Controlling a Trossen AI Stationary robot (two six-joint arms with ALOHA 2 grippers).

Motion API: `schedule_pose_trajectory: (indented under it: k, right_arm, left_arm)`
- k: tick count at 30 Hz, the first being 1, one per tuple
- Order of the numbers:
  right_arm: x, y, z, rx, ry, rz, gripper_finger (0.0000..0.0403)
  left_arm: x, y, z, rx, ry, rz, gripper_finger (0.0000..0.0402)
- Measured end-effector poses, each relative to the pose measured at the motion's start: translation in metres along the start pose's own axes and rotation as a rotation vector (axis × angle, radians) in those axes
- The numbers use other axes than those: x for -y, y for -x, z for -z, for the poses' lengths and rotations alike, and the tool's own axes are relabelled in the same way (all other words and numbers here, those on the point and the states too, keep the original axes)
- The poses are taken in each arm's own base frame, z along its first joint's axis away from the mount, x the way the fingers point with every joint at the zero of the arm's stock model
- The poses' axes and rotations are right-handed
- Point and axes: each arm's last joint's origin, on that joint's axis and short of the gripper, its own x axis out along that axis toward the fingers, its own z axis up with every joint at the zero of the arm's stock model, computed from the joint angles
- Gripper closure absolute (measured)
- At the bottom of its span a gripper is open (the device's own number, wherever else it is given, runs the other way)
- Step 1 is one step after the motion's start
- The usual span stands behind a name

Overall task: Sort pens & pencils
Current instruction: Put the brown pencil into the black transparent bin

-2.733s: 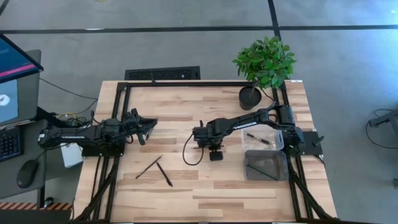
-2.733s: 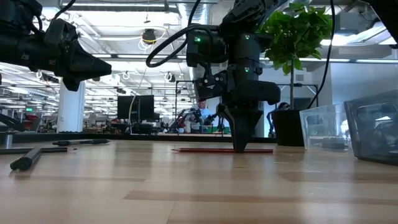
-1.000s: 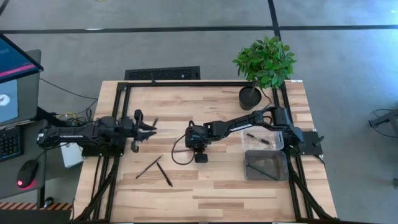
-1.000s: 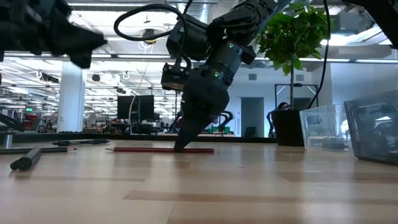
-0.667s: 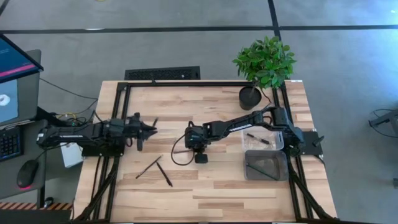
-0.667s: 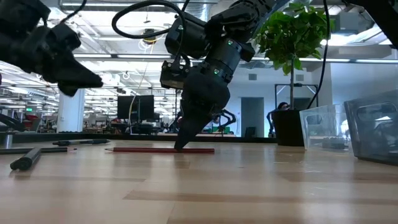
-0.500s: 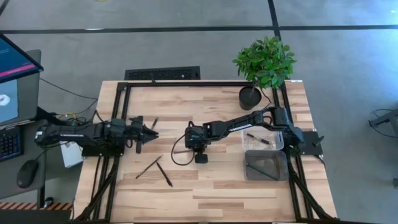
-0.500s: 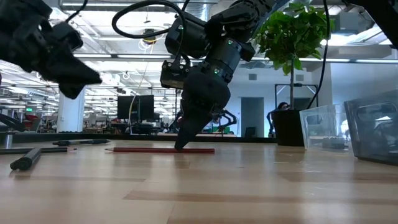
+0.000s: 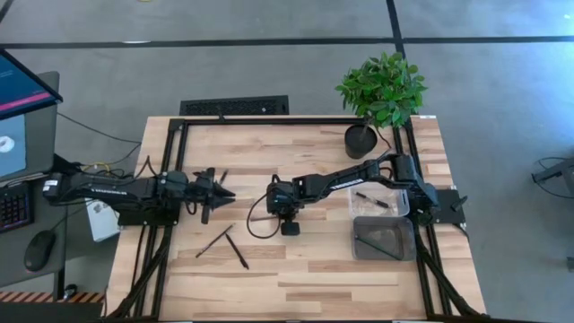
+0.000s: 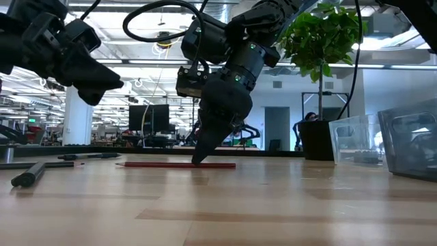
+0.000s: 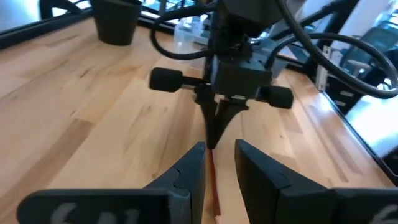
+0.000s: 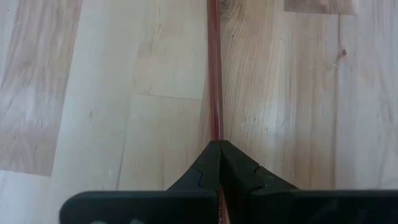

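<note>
A reddish-brown pencil [image 10: 157,165] lies flat on the table, running left to right, seen also in the high view [image 9: 255,218]. My right gripper [image 10: 199,161] stands on it near the table's middle [image 9: 272,213], shut on it. My left gripper [image 9: 224,191] hovers above the table to the left [image 10: 102,76], open, pointing at the right gripper; its wrist view looks between its own fingers [image 11: 219,163] at the pencil [image 11: 211,180]. Two dark pens [image 9: 215,240] [image 9: 237,251] lie in a V near the front. A short dark one [image 9: 223,177] lies by the left gripper. My right gripper pinches the pencil between its two fingers at a spot [image 12: 216,138] nearer the pencil's right end than its left. The fingers [image 10: 205,147] come from above, slanting toward the table's left, one on each side of the pencil. The pencil lies flat on the wood.
A clear bin [image 9: 399,202] holding a dark pen and a grey bin [image 9: 384,254] holding another stand at the table's right. A potted plant [image 9: 381,90] fills the far right corner. The right arm's cable loop [image 9: 256,231] hangs beside its wrist. More pens lie at the left [image 10: 27,176].
My left gripper has moved toward the table's front, closer to the right gripper and the pencil, and has come somewhat lower. The right gripper and the pencil have moved toward the table's left.
</note>
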Motion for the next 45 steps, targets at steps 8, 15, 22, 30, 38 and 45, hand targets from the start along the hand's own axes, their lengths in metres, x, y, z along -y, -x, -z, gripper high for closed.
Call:
schedule_pose_trajectory:
  k: [8, 15, 22, 30, 38, 45]
  right_arm:
    - [0.0, 0.0, 0.0, 0.001, -0.017, 0.001, 0.0379]
    - [0.0, 0.0, 0.0, 0.002, -0.018, 0.001, 0.0371]
    - [0.0, 0.0, 0.0, 0.002, -0.018, 0.001, 0.0378]
    - [0.001, 0.0, -0.001, 0.012, -0.018, 0.003, 0.0371]
    - [0.001, 0.0, -0.001, 0.012, -0.022, 0.002, 0.0377]
    - [0.001, 0.0, -0.001, 0.012, -0.043, 0.003, 0.037]
  left_arm:
    - [0.002, -0.004, -0.001, -0.003, 0.004, 0.06, 0.0247]
    - [0.002, -0.008, 0.001, -0.049, 0.059, 0.067, 0.0186]
    - [0.005, -0.013, 0.001, -0.074, 0.1, 0.173, 0.0172]
    - [0.003, -0.022, 0.009, -0.152, 0.093, 0.165, 0.0171]
    - [0.005, -0.042, -0.002, -0.265, 0.031, 0.147, 0.0171]
    - [0.005, -0.065, -0.003, -0.523, 0.016, 0.078, 0.0171]
